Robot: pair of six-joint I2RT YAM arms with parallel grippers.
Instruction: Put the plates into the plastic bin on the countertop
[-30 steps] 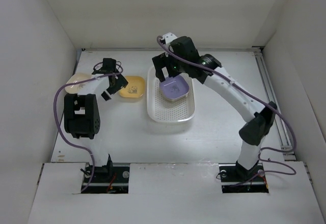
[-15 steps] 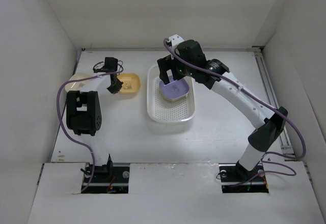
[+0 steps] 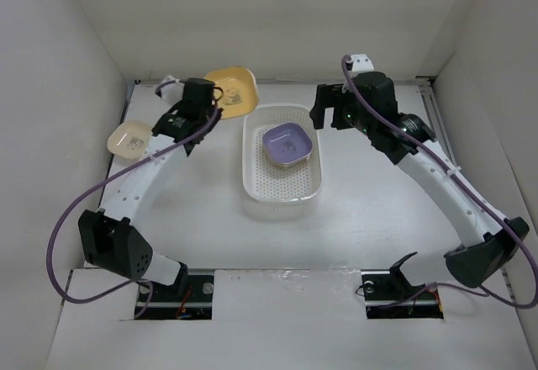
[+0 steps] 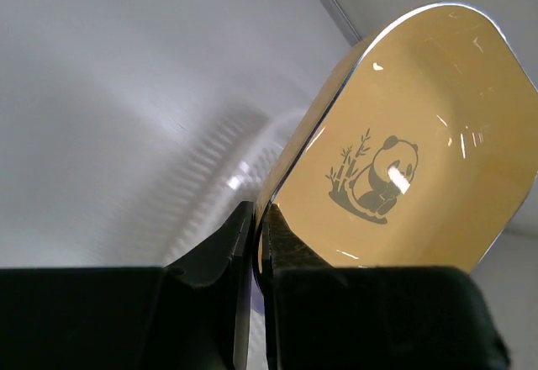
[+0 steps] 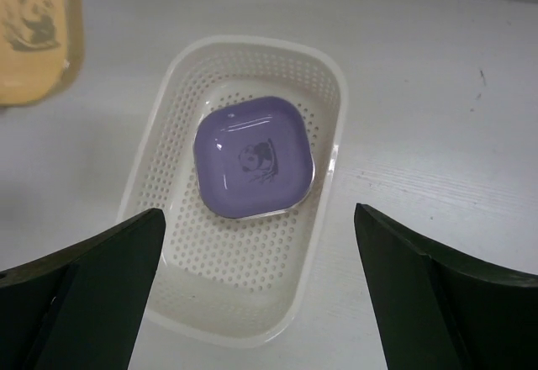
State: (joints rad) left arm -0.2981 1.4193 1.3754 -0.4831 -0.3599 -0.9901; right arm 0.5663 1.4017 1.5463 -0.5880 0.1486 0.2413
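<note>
Top view: yellow panda plate [image 3: 231, 84] is raised off the countertop [image 3: 361, 210] and tilted, gripped at its rim by the left gripper [image 3: 212, 99] near the far left corner of the plastic bin [image 3: 282, 195]. 1 cream plate [image 3: 129, 139] lies further left. The right gripper [image 3: 329, 111] hovers by the bin's right rim.
Left wrist: jaws pinched narrow on the plate's edge. The hold looks thin, so carry slowly and level the plate before release.
Right wrist: jaws wide, holding nothing. 1 lavender plate [image 5: 255, 161] lies in the bin; lower onto it.
</note>
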